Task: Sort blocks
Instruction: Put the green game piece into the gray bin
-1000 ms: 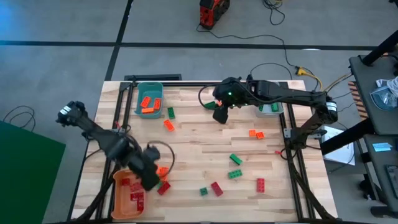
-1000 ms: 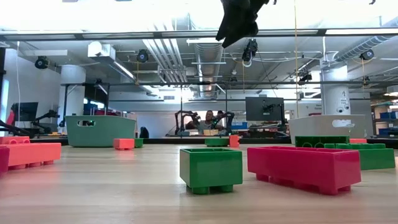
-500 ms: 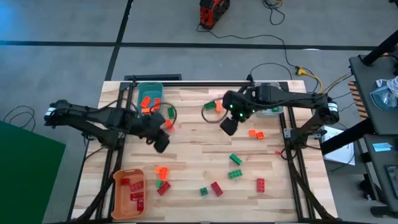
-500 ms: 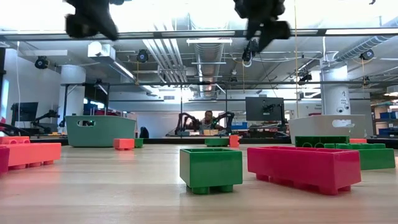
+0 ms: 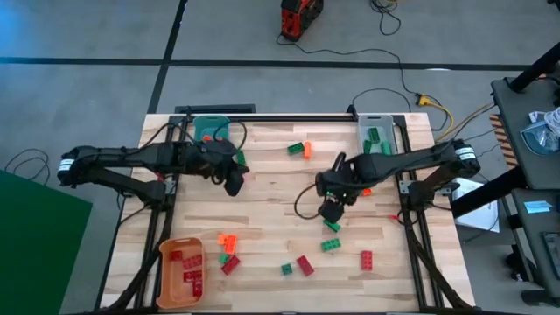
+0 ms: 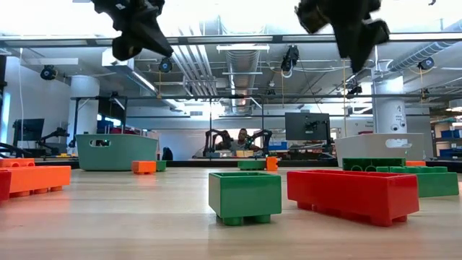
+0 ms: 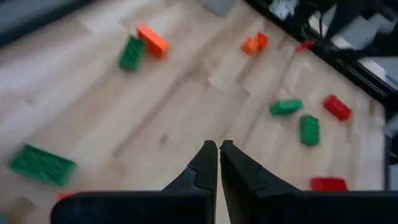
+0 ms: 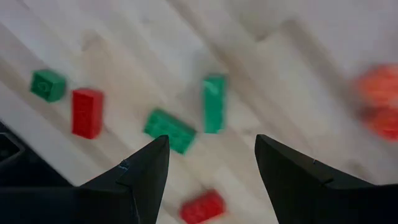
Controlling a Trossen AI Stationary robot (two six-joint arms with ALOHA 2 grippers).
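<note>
One camera is looking straight down from well above, taking in the whole counter (image 5: 271,188), while another is sitting at counter-top level, looking level across it into the room beyond. Each wrist camera is looking down past its own fingers at the boards, both sharing the scattered blocks (image 8: 214,112) right of centre.

Pale wooden tabletop (image 5: 271,184), carrying scattered red, orange and green blocks (image 5: 331,244), a teal bin (image 5: 210,128), a grey bin (image 5: 374,129) and an orange bin (image 5: 182,271).
</note>
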